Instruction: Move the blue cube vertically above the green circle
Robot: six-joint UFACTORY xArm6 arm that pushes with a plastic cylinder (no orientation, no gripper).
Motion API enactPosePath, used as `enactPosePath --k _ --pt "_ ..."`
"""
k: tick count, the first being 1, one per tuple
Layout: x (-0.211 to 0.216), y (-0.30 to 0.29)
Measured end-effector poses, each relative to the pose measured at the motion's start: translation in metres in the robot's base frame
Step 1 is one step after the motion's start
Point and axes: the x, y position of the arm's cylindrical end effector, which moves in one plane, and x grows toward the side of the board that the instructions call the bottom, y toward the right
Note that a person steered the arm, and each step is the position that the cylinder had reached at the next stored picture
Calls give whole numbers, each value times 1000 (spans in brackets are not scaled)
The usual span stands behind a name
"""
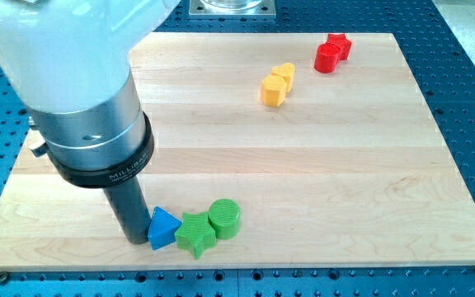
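My tip (134, 238) rests on the wooden board (320, 165) near the view's bottom left, touching the left side of a blue block (162, 227) with a pointed, wedge-like shape. A green star (195, 234) lies against the blue block's right side. The green circle (224, 218), a short cylinder, touches the star's upper right. The three form a row along the view's bottom. The arm's large grey and white body hides the board's upper left.
Two yellow blocks (276, 85) sit together at the view's upper middle. A red cylinder (327, 57) and a red star (339, 44) sit together at the upper right. A blue perforated table (468, 91) surrounds the board.
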Motion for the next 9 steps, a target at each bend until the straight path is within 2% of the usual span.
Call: enactPosePath --k 2,3,6,7,8,9 --pt "-11 -3" --pt "-53 -43" --pt "-52 -40" --pt "-52 -23" --pt "-38 -25" --pt "-32 -80"
